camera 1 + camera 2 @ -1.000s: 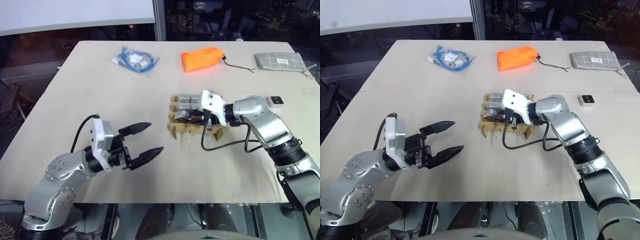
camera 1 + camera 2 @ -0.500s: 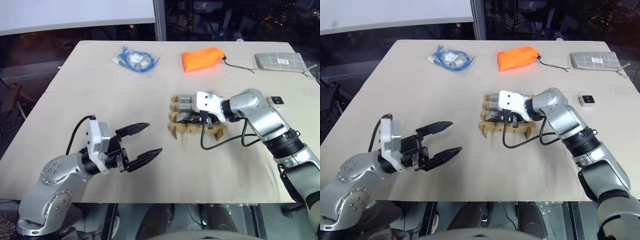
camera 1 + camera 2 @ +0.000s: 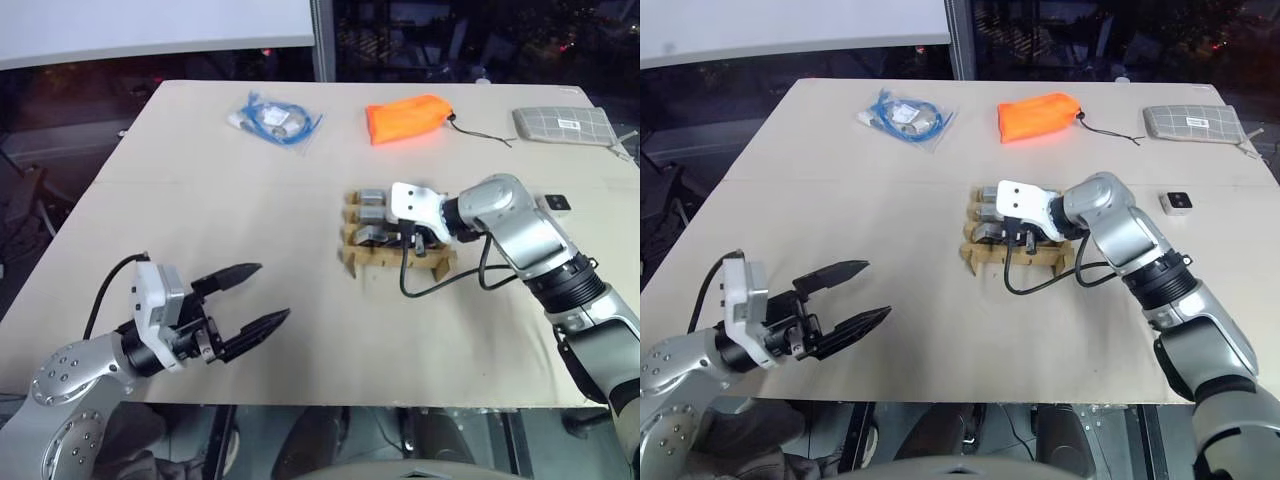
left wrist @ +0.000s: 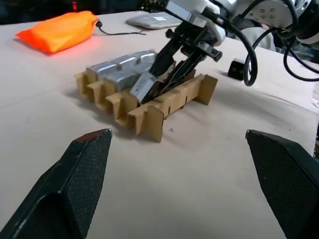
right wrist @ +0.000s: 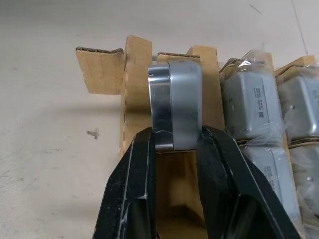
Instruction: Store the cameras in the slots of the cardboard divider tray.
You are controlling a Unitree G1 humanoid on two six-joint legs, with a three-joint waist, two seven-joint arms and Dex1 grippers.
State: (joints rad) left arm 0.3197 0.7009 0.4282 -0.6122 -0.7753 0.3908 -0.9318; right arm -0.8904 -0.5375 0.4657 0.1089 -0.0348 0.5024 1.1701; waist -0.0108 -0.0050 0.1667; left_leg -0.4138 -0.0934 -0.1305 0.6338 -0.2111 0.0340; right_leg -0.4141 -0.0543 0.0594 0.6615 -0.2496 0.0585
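Observation:
The brown cardboard divider tray (image 3: 352, 258) sits mid-table, and several silver-grey cameras (image 3: 372, 198) fill its far slots. My right gripper (image 5: 175, 137) is shut on one more camera (image 5: 177, 107), held on edge in a slot at the tray's near row. From the left wrist view, that camera (image 4: 144, 85) tilts between the black fingers. Another small camera (image 3: 1178, 202) with a dark face lies on the table to the right of the tray. My left gripper (image 3: 268, 292) is open and holds nothing, near the table's front left and well away from the tray.
An orange pouch (image 3: 405, 116) with a cord, a grey grid-patterned pouch (image 3: 565, 124) and a bag of blue cable (image 3: 275, 118) lie along the far side. A black cable (image 3: 440, 280) loops from my right wrist just in front of the tray.
My left arm has pulled back toward the table's front left, still open. My right gripper has turned a little over the tray while keeping hold of the camera.

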